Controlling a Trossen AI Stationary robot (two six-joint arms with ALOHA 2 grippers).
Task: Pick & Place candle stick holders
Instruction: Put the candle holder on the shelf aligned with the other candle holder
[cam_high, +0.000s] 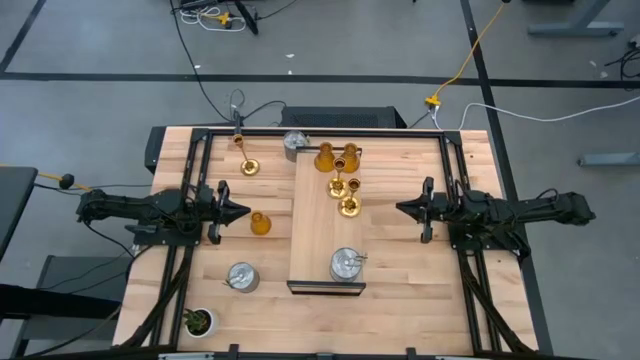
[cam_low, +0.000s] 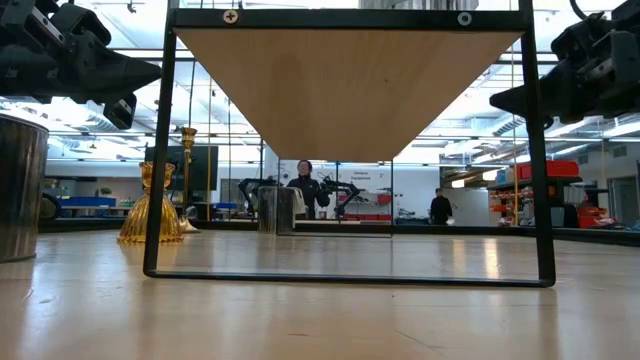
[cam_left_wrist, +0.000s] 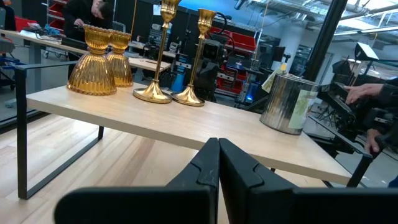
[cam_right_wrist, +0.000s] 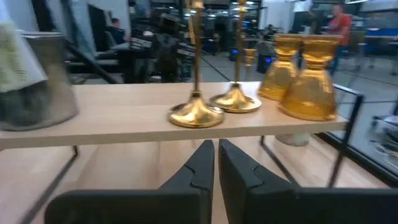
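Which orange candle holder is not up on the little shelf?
The amber holder standing alone on the table beside the left gripper; the other two sit on the shelf.

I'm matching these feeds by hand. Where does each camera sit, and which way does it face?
High view: overhead, straight down on the wooden table; both arms, left gripper and right gripper shut.
Low view: table height, looking level under the raised wooden shelf; both grippers at the top corners.
Left wrist view: past shut left fingers at the shelf.
Right wrist view: past shut right fingers from the opposite side.
Shared: both wrist views show the two gold thin-stemmed holders and two amber bell-shaped holders.
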